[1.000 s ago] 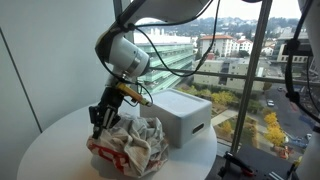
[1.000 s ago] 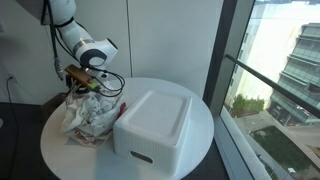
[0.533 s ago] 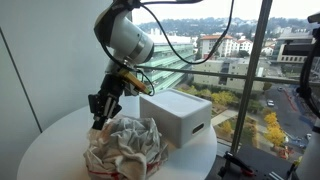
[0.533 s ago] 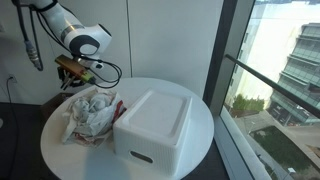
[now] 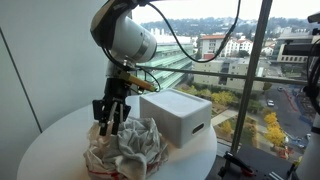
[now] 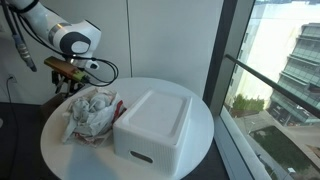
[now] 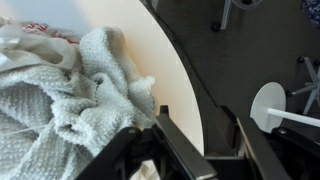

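Note:
A crumpled white towel lies in a heap on the round white table (image 5: 50,140) (image 6: 205,115). My gripper (image 5: 108,122) (image 6: 82,88) hangs just above the heap's edge, on the side away from the white box. In the wrist view the towel (image 7: 60,90) fills the left, and my gripper (image 7: 195,115) stands open over the table's rim (image 7: 150,50). Its two dark fingers are apart, and only the table edge and the floor show between them. Nothing is held.
A white lidded box (image 5: 177,115) (image 6: 152,125) stands on the table beside the towel, toward the window. A tall glass wall (image 6: 270,80) runs behind the table. The dark floor and a white round stand base (image 7: 275,105) lie below the table edge.
My gripper has risen off the towel heap and drawn back a little. Its jaws, nearly shut a second ago, have come apart. The towel has settled on the table.

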Available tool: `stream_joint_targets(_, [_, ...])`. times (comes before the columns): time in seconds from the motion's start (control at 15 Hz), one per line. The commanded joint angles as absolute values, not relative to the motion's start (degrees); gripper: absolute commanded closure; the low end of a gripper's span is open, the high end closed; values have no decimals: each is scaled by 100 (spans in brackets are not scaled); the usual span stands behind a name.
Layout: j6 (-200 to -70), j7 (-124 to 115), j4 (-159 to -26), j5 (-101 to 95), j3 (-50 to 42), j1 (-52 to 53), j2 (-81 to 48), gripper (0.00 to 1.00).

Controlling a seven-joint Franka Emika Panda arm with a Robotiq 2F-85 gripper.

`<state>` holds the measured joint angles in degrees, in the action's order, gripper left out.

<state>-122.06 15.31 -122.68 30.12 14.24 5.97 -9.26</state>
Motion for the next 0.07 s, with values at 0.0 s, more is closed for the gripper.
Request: stream_joint_targets(0.0, [-12651,628,-12978,2487,1380,933,5,16])
